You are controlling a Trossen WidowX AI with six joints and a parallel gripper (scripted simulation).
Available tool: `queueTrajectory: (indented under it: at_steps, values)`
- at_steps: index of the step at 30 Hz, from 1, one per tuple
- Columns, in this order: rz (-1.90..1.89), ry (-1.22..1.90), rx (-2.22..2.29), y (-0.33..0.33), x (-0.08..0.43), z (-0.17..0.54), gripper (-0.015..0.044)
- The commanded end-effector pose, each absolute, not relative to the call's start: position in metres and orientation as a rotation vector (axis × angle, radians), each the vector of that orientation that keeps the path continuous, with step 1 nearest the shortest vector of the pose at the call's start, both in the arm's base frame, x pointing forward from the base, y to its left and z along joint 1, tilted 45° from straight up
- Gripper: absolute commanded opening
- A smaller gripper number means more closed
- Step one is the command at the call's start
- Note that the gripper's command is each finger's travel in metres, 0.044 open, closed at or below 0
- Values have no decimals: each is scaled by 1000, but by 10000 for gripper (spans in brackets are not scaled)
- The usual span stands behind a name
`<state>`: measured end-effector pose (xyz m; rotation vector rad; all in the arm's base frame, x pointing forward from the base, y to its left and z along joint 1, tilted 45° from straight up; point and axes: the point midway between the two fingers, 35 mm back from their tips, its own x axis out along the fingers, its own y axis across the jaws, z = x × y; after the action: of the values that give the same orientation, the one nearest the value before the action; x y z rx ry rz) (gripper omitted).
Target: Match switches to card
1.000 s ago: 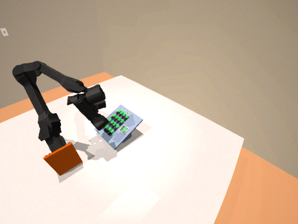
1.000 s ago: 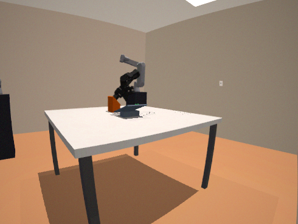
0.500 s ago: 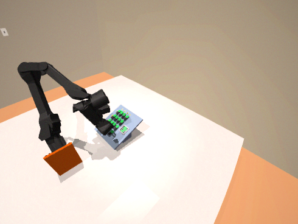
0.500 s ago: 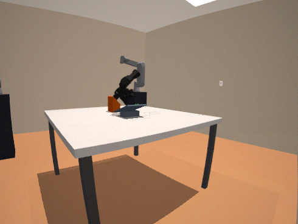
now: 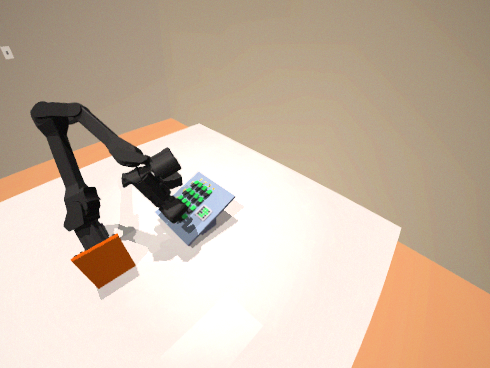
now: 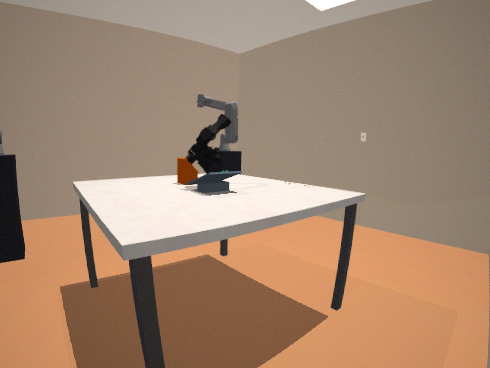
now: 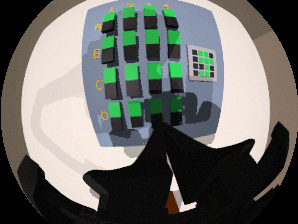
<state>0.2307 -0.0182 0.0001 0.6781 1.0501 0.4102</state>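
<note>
The blue-grey tilted panel (image 5: pixel 220 199) (image 6: pixel 216 177) (image 7: pixel 199 29) bears a grid of green-and-dark switches, rows A to D, columns 1 to 4. The small card (image 5: pixel 203 212) (image 7: pixel 201 63) lies right of the grid; its outer left column looks dark and its middle columns mostly green. My gripper (image 5: pixel 181 215) (image 6: pixel 207 171) (image 7: pixel 160 127) is shut and empty. Its tips are at the near end of switch D3 (image 7: pixel 156 106), overlapping its dark half in the wrist view; contact cannot be told. Switch D4 (image 7: pixel 176 104) is also in shadow. Which halves are raised is hard to tell.
An orange block (image 5: pixel 104 262) (image 6: pixel 187 171) (image 7: pixel 171 202) stands near the arm's base. The panel rests on a grey-blue pedestal (image 6: pixel 213 186) on the white table (image 5: pixel 300 225) (image 6: pixel 225 215). The arm's shadow falls across the panel's near right part.
</note>
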Motion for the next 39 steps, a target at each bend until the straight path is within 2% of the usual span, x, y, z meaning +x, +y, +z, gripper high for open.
queueTrajectory:
  at_steps: [1, 39]
  values:
    - [412, 1064, 700, -13, 228, -5, 0]
    - [412, 1064, 700, -4, 234, -14, 0]
